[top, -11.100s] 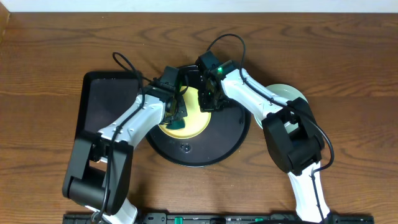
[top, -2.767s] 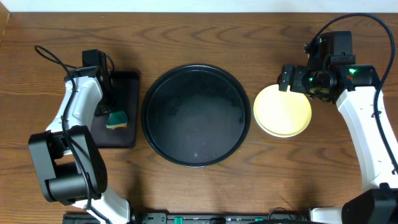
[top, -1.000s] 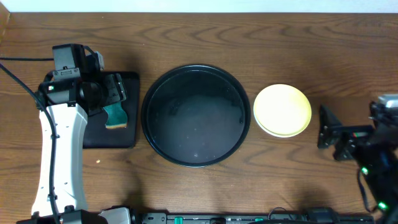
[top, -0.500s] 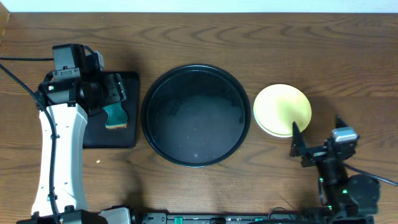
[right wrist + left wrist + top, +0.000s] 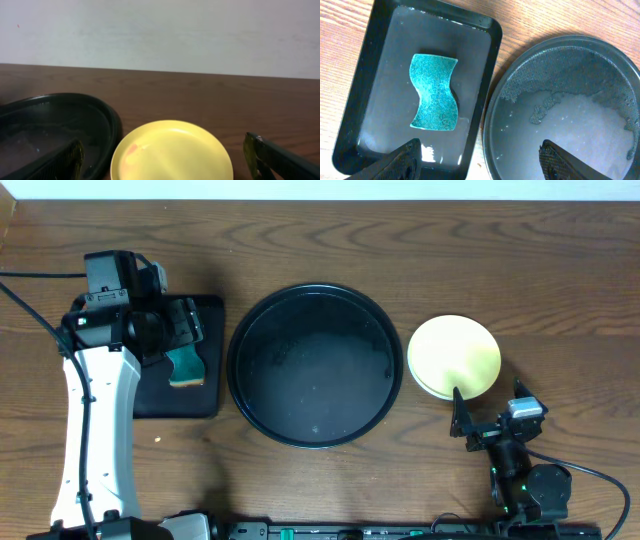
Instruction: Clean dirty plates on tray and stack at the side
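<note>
The large round black tray (image 5: pixel 315 366) lies mid-table with no plate on it; its floor (image 5: pixel 580 115) looks wet. To its right the plates (image 5: pixel 454 357) sit stacked on the wood, the pale yellow one on top. That top plate (image 5: pixel 172 150) carries a faint reddish smear on its left side. My right gripper (image 5: pixel 488 420) is open, low by the front edge just below the stack, and it faces the stack (image 5: pixel 165 160). My left gripper (image 5: pixel 185 325) is open and holds nothing. It hovers where the round tray meets the smaller rectangular tray (image 5: pixel 480 160).
A smaller rectangular black tray (image 5: pixel 150 395) lies left of the round one, wet inside (image 5: pixel 385 75). A teal sponge (image 5: pixel 185 365) lies loose in it (image 5: pixel 434 93). A pale wall stands behind the table's far edge.
The right arm has drawn back from the round tray toward the front edge and now sits just below the stacked plates. The left arm has risen away from the round tray, the sponge now lies in the rectangular tray, and the yellow plate has gone from the round tray onto the stack.
</note>
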`<state>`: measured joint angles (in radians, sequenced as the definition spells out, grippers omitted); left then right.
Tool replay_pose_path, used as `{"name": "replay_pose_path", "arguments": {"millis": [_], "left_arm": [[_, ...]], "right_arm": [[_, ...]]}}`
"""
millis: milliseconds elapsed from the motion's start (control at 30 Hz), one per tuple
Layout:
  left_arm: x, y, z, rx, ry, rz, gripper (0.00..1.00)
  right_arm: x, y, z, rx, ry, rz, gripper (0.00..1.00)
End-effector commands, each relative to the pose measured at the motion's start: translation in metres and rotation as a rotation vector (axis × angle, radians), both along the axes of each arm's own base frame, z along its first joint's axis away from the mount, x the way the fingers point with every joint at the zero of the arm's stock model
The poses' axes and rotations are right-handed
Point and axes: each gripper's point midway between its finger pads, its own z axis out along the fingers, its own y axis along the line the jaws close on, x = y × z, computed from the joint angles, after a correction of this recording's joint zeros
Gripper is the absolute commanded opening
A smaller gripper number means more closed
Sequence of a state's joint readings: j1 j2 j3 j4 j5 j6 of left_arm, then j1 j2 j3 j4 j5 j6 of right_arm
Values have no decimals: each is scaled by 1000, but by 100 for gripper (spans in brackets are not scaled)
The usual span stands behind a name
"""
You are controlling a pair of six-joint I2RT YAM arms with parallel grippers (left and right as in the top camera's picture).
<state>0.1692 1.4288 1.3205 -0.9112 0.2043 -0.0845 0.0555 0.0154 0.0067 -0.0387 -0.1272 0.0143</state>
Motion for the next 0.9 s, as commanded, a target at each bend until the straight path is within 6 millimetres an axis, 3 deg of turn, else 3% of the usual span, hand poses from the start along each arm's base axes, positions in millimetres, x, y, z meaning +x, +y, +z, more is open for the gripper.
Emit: {"name": "replay_pose_path", "arguments": {"millis": [0, 867], "left_arm": [[2, 1, 3, -5, -7, 4, 75], [0, 4, 1, 14, 1, 8, 75]], "right_arm": [[0, -1, 1, 7, -3, -5, 99], [-1, -1, -5, 6, 18, -5, 99]]}}
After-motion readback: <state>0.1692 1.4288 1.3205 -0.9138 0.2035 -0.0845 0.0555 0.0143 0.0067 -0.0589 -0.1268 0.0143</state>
